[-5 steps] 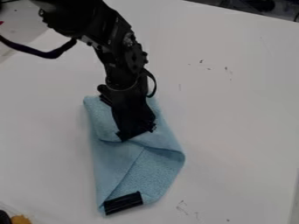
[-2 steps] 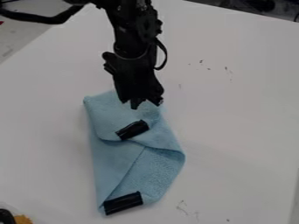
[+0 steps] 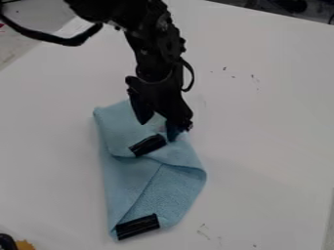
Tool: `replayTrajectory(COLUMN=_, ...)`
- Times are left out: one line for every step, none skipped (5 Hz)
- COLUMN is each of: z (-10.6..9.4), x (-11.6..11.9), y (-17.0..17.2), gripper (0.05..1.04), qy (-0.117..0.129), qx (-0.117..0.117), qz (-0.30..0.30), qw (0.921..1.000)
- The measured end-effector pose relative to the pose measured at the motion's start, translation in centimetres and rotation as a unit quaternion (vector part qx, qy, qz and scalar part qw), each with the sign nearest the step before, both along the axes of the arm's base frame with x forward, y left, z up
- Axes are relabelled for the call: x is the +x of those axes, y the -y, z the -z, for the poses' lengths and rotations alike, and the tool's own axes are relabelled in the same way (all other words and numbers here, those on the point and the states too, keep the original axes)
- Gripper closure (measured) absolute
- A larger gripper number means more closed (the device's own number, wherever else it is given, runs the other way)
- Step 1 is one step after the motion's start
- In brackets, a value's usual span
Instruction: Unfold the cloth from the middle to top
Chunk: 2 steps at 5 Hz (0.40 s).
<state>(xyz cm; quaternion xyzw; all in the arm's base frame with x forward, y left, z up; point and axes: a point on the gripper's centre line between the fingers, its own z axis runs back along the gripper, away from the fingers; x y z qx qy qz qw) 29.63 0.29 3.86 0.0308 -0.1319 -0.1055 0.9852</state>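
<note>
A light-blue textured fabric cloth (image 3: pixel 124 178) lies folded on the smooth white counter (image 3: pixel 274 146), and everything else can be placed from it. It is longer from top to bottom than from side to side, with layers overlapping, a crease slanting down through its lower half and a rounded bulge on its right edge. Across its middle, just above the curved edge of a fold, sits a short black strip (image 3: pixel 148 145), tilted up toward the right. A second black strip (image 3: pixel 137 227) lies at the cloth's bottom end, at a similar slant. The black claw (image 3: pixel 158 129) hangs over the upper right part of the cloth, its two fingers spread apart, the left one pointing down at the cloth's upper area and the right one lower, near the right end of the middle strip; whether either touches the fabric I cannot tell. The black robot arm (image 3: pixel 153 49) comes in from above the cloth, with a thick black cable (image 3: pixel 58 40) curving away to the upper left. Small dark marks (image 3: pixel 203 231) dot the white surface below and right of the cloth.
</note>
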Motion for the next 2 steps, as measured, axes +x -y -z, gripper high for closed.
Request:
replayTrajectory(z=1.44, x=-0.23, y=-0.16, gripper=0.124, qy=-0.012, qx=-0.015, qz=-0.006, qw=0.9998)
replayTrajectory(z=2.42, x=-0.24, y=-0.29, gripper=0.405, qy=-0.021, qx=-0.028, qz=-0.005, qw=0.9994)
